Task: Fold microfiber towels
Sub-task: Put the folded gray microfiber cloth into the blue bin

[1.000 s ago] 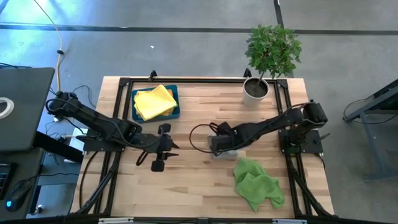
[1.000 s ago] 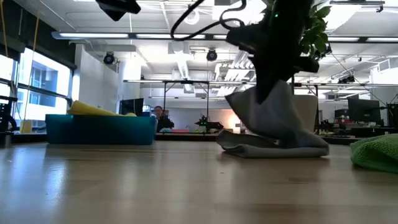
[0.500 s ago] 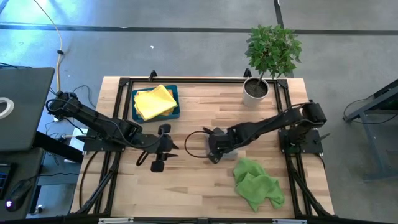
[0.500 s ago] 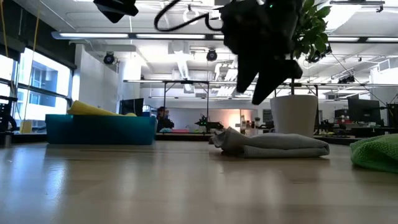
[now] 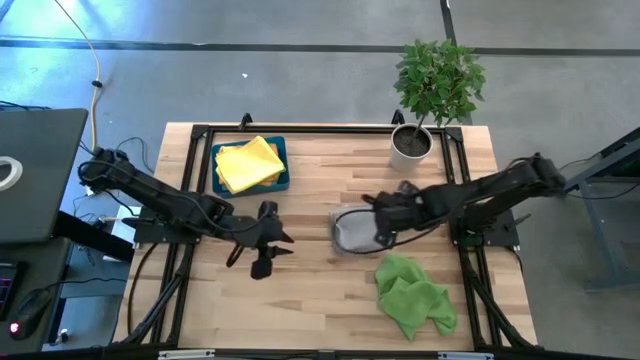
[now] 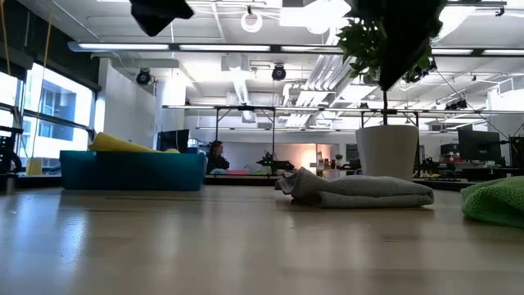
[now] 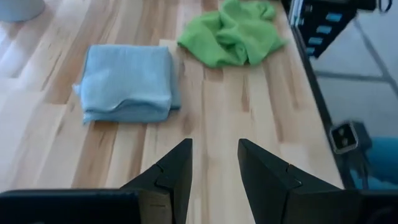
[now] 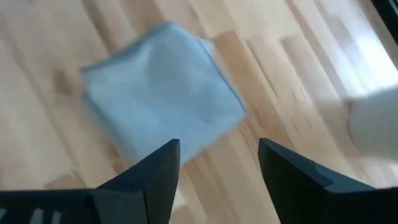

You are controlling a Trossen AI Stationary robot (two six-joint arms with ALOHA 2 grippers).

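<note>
Towel, folded: pale blue-grey, flat rectangular pad, layered edges showing in low view, one end a bit rumpled; mid-table, lying free.
Long axis: cannot tell.
Green towel: crumpled heap nr front edge, R side, unfolded.
Yellow towel: folded, in teal tray, far L.
R gripper: above table just beside folded towel, fingers apart, empty.
L gripper: hovers L of centre, fingers parted, holding nothing.
</note>
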